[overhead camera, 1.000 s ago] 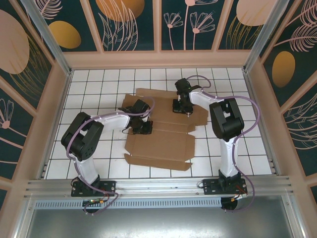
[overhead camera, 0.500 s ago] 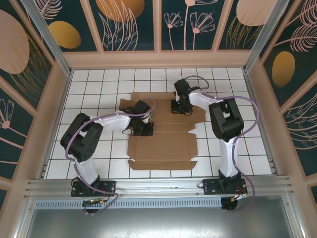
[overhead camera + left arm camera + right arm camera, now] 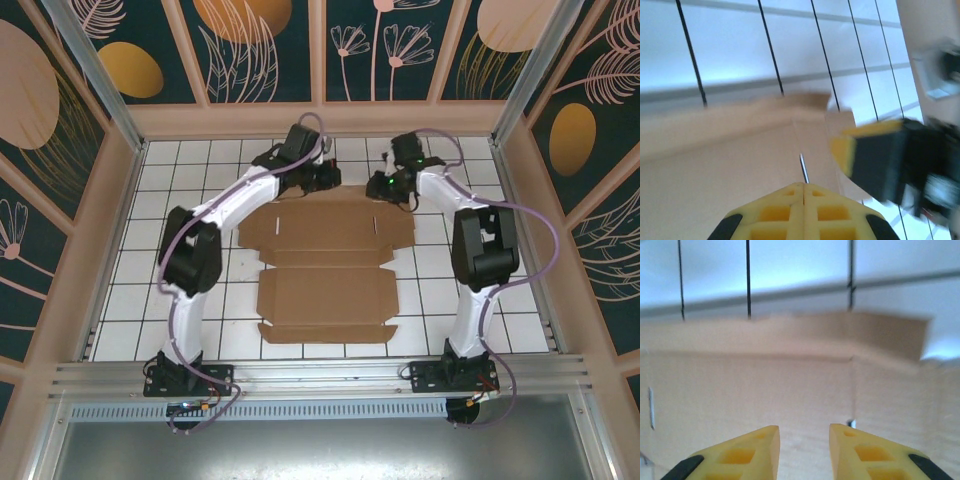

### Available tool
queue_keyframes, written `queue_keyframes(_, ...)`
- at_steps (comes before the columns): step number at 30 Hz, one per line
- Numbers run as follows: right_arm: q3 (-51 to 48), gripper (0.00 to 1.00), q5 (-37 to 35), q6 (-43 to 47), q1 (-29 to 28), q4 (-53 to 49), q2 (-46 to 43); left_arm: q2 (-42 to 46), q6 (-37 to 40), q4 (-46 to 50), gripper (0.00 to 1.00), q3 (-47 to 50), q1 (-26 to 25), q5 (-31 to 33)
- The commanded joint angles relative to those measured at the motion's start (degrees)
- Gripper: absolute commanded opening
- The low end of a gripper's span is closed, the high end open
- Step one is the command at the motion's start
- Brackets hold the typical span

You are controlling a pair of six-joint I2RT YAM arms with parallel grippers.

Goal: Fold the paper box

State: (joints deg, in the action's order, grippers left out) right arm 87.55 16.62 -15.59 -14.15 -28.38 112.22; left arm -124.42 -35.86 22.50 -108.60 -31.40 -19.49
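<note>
Looking down from above, we see the paper box (image 3: pixel 325 265) lying open and flat on the white table (image 3: pixel 180 210), like a big brown sheet with its flaps sticking out. None of its sides stand up yet, so we think the folding has hardly begun. Both arms reach to the far edge of the paper box. The left gripper (image 3: pixel 322 178) hangs over that far edge near its middle. The right gripper (image 3: pixel 385 188) is just beside the far right corner of the paper box. From the left wrist, we see its two yellow fingers (image 3: pixel 785 205) pressed tight together with nothing between them, pointing down at the brown card. From the right wrist, its fingers (image 3: pixel 760 445) are spread a little, with a gap between them and nothing in it. A thin flap (image 3: pixel 790 337) runs along the far edge of the paper box. It may be lifted a bit, but the picture is too blurry for us to be sure. We think all the flaps and walls are left to fold up and tuck in.
</note>
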Motion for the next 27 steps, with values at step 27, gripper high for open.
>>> queue_keyframes(27,10.0,0.58,4.8,-3.2,6.8,2.1,13.5,-20.0,-8.4,-6.2,0.0,-8.4,2.7,-4.0)
